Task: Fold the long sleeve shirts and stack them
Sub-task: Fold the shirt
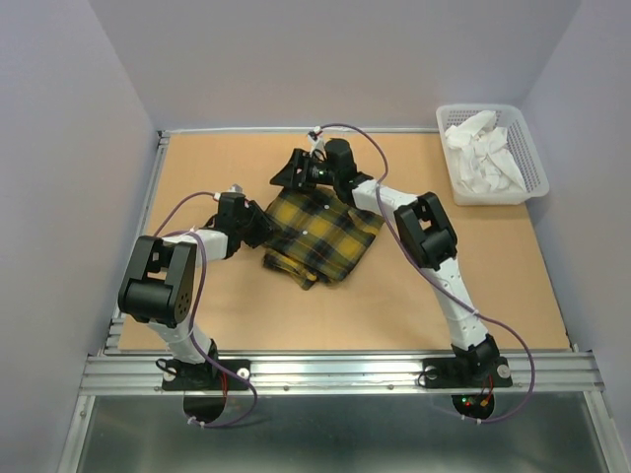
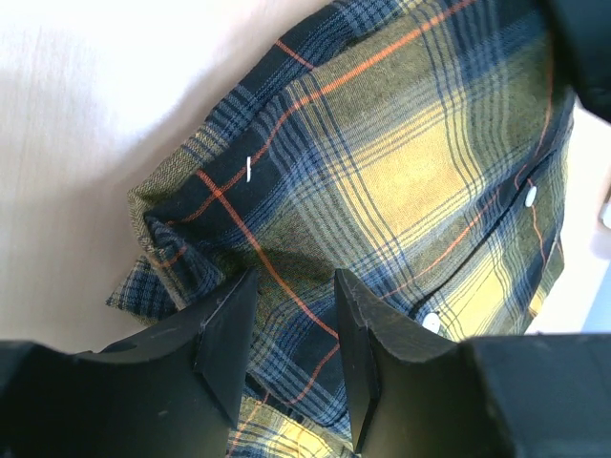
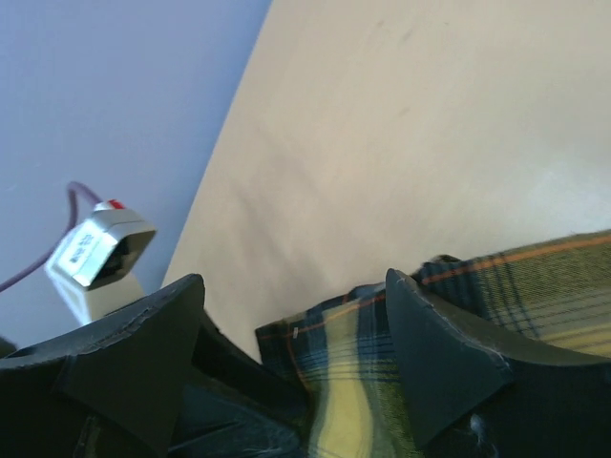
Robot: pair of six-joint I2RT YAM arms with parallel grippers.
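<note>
The plaid long sleeve shirt (image 1: 320, 235) lies near the middle of the table (image 1: 424, 305), already gathered into a rough, compact rectangle, with its near-left corner bunched into loose folds instead of lying flat. In the left wrist view a row of small white buttons (image 2: 530, 195) runs down 1 side, so the front faces up. The left gripper (image 2: 296, 281) sits at the shirt's left edge, its 2 fingers only partly apart and pointed into the cloth; flat plaid shows through the narrow gap and nothing looks pinched, which suggests it is either pressing the edge down or lining up on it. The right gripper (image 3: 294, 281) hovers at the far edge with its jaws wide, the shirt's hem lying between and below the 2 fingers, placed as if to take that edge. With 1 arm on each of 2 sides, the pair seems set to square up or fold the bundle further. Well apart, at the far right corner, a white basket (image 1: 490, 200) holds crumpled white cloths (image 1: 483, 153); no stack of folded shirts is visible.
</note>
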